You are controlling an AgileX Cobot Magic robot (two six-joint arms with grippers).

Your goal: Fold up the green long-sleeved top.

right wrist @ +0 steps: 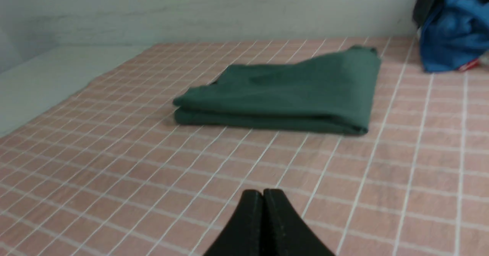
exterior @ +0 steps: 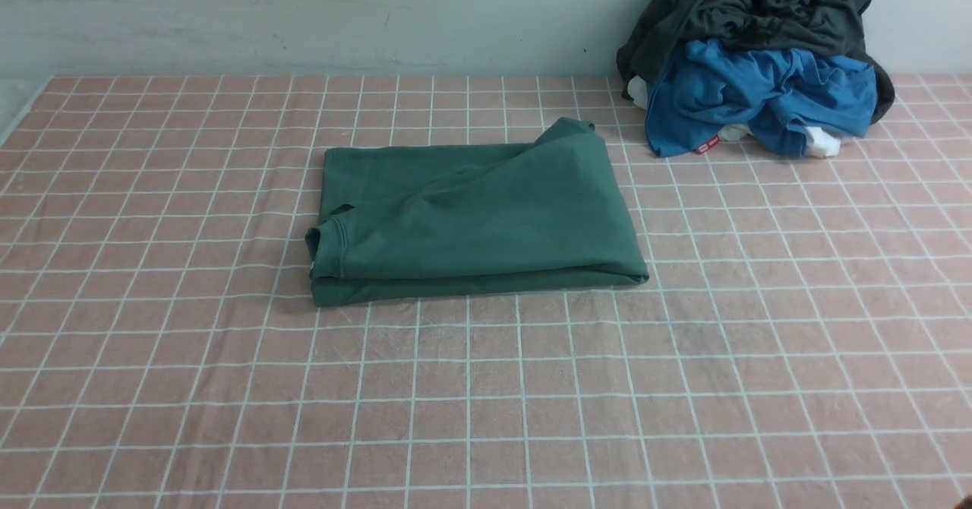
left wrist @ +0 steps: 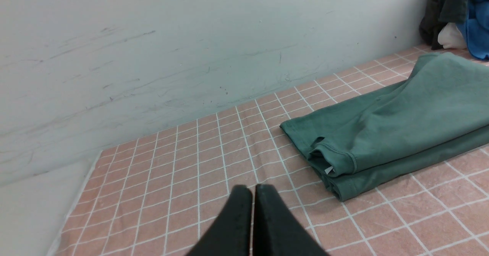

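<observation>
the green long-sleeved top (exterior: 474, 216) lay folded into a flat rectangle near the middle of the pink checked tablecloth (exterior: 486, 403), its ribbed hem or cuff edge turned toward my left side and a doubled fold running along the near edge. from my left wrist camera, the left gripper (left wrist: 253, 190) hung above bare cloth with its black fingers pressed together, holding nothing, the top (left wrist: 393, 122) lying apart from it, ahead and off to one side. my right gripper (right wrist: 263, 193) was likewise closed and empty, well short of the top (right wrist: 290, 93), which sat ahead of it. neither arm showed in the front view. in the far right corner, against the pale wall (exterior: 304, 15), a dark charcoal garment (exterior: 759, 7) was heaped over a bright blue garment (exterior: 759, 95), with scraps of white fabric (exterior: 824, 142) poking out beneath. the sleeves, neck and chest logo of the top were hidden inside the folds; a small white tag (left wrist: 329, 170) peeked from its layers. the right wrist picture was soft, blurring the fabric's detail.
</observation>
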